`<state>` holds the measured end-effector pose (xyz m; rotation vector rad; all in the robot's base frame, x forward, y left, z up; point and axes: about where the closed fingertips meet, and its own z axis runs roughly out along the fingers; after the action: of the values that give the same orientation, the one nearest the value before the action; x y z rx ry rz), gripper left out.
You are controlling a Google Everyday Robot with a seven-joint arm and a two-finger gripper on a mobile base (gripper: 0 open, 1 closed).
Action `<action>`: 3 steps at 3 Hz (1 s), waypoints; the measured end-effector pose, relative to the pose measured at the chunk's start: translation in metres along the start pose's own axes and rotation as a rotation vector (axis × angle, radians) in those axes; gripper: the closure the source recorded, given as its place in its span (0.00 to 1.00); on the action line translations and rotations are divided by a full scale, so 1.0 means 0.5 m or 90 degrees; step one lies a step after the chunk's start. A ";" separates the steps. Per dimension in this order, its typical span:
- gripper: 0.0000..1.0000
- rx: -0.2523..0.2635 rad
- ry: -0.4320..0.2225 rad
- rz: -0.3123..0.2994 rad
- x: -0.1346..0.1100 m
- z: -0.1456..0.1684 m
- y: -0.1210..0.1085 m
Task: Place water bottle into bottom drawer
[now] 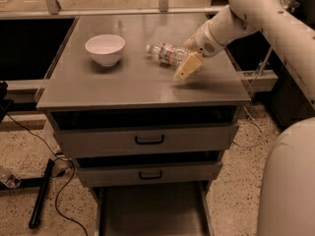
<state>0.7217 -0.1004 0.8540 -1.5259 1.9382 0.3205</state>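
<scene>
The water bottle (166, 53) lies on its side on the grey cabinet top (128, 85), right of centre, with its cap end pointing left. My gripper (187, 67) hangs at the end of the white arm, just right of and in front of the bottle's base, close to it or touching it. The bottom drawer (152, 211) is pulled out at the foot of the cabinet, a wide grey tray with a flat dark floor.
A white bowl (105, 48) stands on the cabinet top to the left. Two shut grey drawer fronts with black handles (149, 140) sit below the top. Black cables and a black bar (42, 193) lie on the speckled floor to the left.
</scene>
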 end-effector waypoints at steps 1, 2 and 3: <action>0.42 0.000 0.000 0.000 0.000 0.000 0.000; 0.65 0.000 0.000 0.000 0.000 0.000 0.000; 0.88 0.000 0.000 0.000 0.000 0.000 0.000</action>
<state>0.7217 -0.1003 0.8539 -1.5261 1.9382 0.3207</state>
